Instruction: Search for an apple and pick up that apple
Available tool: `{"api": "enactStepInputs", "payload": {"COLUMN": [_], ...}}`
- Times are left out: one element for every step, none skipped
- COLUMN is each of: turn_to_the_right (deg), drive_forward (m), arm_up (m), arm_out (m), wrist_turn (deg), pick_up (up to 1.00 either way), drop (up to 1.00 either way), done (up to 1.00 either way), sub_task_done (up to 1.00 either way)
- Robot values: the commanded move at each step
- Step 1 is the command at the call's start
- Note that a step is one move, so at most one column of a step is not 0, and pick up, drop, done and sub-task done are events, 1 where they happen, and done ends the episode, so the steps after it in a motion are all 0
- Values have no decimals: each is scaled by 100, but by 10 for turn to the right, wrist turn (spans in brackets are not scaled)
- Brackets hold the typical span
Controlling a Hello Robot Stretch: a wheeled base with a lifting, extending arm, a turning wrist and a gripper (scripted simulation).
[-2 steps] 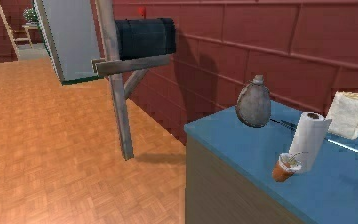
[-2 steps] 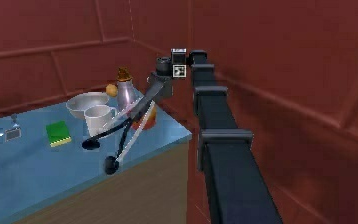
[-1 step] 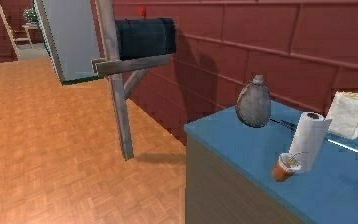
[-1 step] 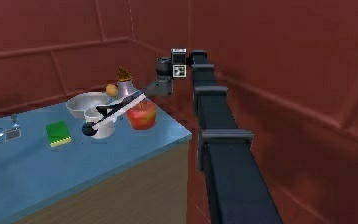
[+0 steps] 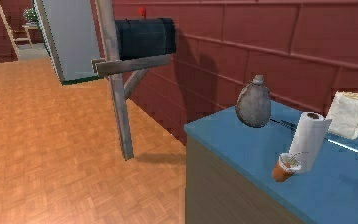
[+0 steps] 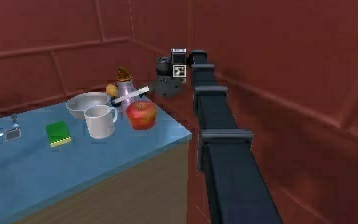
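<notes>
My jaws hang beyond the apple [image 6: 140, 114], which sits by the white mug [image 6: 100, 122] at the edge of the tabletop [image 6: 47, 165] — whether they grasp anything I cannot tell (too dark) — so I'd draw the arm [image 6: 219, 130] in and approach level.

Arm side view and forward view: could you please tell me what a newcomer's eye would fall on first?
In the arm side view, a red apple stands on the blue counter beside a white mug, with the dark arm and gripper close by. In the forward view, a dark mailbox on a grey post stands by the red wall.
</notes>
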Motion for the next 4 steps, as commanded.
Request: {"api": "enactStepInputs", "payload": {"turn_to_the_right": [0,0,0,0], "drive_forward": [0,0,0,0], "arm_up": [0,-10,0,10], "arm_out": [0,0,0,0], "wrist_turn": [90,0,0,0], "pick_up": [0,0,100,0], "drop": [0,0,0,0], "done": [0,0,0,0], "sub_task_done": [0,0,0,0]}}
